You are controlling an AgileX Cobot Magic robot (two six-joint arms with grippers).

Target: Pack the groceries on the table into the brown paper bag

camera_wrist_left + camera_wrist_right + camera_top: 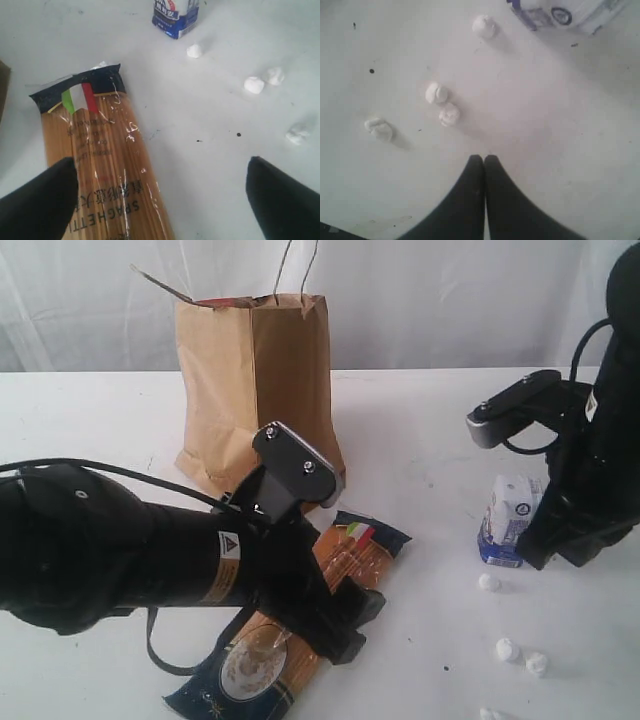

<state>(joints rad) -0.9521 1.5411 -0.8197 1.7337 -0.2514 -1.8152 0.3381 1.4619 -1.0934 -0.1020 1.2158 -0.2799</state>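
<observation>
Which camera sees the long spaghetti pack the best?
The left wrist view: the spaghetti pack lies close up there, with the stripes and printed letters clear. The exterior view shows both ends, but the left arm covers its middle. The right wrist view does not show it.

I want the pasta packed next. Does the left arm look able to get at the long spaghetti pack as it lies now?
Probably yes. The left gripper hangs right over the spaghetti pack, jaws wide open, and the pack lies flat on the table with nothing on top of it.
</observation>
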